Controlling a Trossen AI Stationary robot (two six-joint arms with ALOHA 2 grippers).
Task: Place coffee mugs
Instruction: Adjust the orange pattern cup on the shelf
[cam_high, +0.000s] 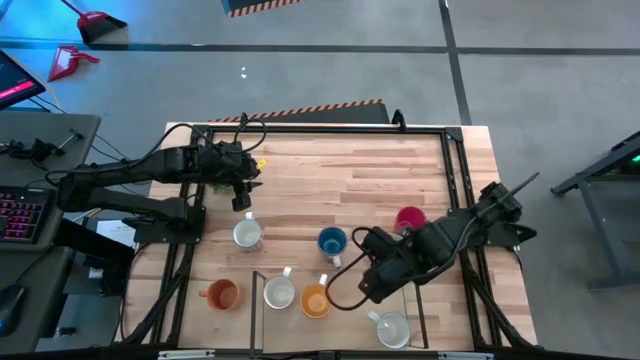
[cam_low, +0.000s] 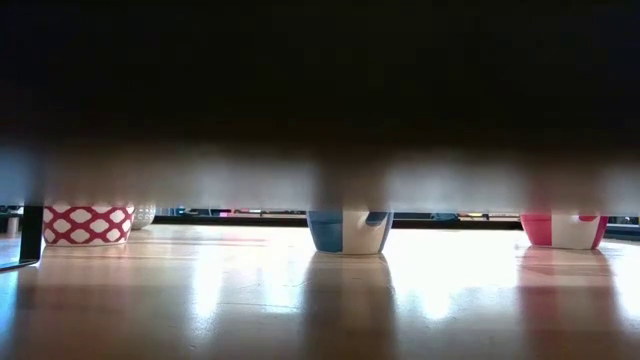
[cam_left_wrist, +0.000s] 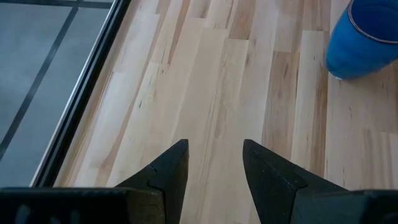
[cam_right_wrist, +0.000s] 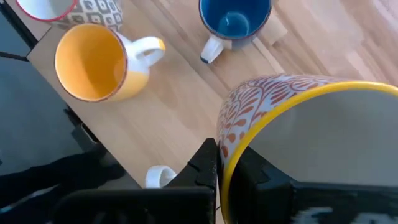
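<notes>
On the wooden table (cam_high: 390, 175) the mugs stand mouth up, and each interior that shows is empty. A blue mug (cam_high: 332, 241) sits near the middle, its inside blue and bare in the right wrist view. Toward the front edge stand an orange mug (cam_high: 221, 294), a white mug (cam_high: 279, 292) and a yellow-orange mug (cam_high: 315, 301) in a loose row, with another white mug (cam_high: 392, 328) farther right. A cream mug (cam_high: 247, 234) stands just below the left gripper (cam_high: 241, 202), and a red mug (cam_high: 409, 219) sits beside the right arm.

The right gripper (cam_high: 372, 283) is clamped on the rim of a patterned mug (cam_right_wrist: 311, 149) — orange leaf print on white with a yellow lip — one finger inside the wall, one outside. It hangs above the front of the table, right of the yellow-orange mug.

The left gripper hovers over bare wood near the table's left rail — fingers parted at a moderate gap, nothing between them.

No writing or brand is legible on any mug.
</notes>
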